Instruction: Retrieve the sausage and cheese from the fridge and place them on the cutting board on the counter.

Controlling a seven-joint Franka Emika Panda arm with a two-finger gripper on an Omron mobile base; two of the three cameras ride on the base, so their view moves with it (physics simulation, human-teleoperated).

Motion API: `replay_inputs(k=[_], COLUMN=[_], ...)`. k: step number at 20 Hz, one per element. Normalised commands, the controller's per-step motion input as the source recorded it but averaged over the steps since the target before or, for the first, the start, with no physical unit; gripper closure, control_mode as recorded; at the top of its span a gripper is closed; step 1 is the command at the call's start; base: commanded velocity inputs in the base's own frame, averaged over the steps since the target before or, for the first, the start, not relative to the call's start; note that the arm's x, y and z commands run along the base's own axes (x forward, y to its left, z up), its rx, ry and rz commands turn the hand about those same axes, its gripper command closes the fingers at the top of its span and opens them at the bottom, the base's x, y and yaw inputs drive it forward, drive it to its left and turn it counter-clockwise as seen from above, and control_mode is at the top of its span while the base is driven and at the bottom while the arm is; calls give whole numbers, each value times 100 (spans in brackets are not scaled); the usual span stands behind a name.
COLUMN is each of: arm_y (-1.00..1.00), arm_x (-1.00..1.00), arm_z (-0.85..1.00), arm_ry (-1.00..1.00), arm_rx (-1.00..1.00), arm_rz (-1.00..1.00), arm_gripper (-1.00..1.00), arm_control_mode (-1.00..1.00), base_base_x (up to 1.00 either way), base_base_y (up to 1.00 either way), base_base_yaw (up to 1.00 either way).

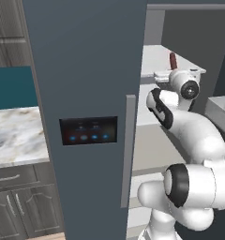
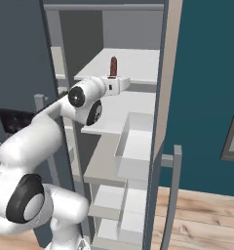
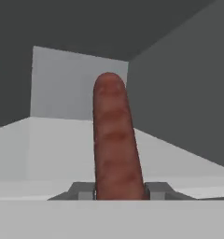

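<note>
The sausage (image 3: 115,140) stood upright between the gripper's (image 3: 119,190) two fingertips, clamped at its base. Behind it lay a white fridge shelf (image 3: 48,149).

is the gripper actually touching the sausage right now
Touching. In the hand view the gripper has a finger tight against each side of the sausage, with no gap showing, and the sausage stands up between them.
</note>
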Motion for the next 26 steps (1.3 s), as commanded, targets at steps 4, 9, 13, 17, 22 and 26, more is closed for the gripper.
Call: replay_inputs(k=[4, 9, 13, 17, 22, 26], arm_y=[0, 5, 22, 33, 38, 33], arm_x=[-75, -87, -90, -92, -90, -63], arm_z=[42, 26, 7, -23, -61, -55], arm_ry=[36, 26, 22, 3, -6, 10], arm_rx=[26, 22, 15, 3, -2, 2], arm_rz=[-4, -4, -5, -3, 0, 0], arm_gripper=[100, 100, 100, 100, 100, 100], arm_control_mode=[-100, -100, -100, -100, -100, -100], base_base_x=[0, 0, 0, 0, 0, 0], base_base_y=[0, 0, 0, 0, 0, 0], base_base_yaw=[0, 0, 0, 0, 0, 0])
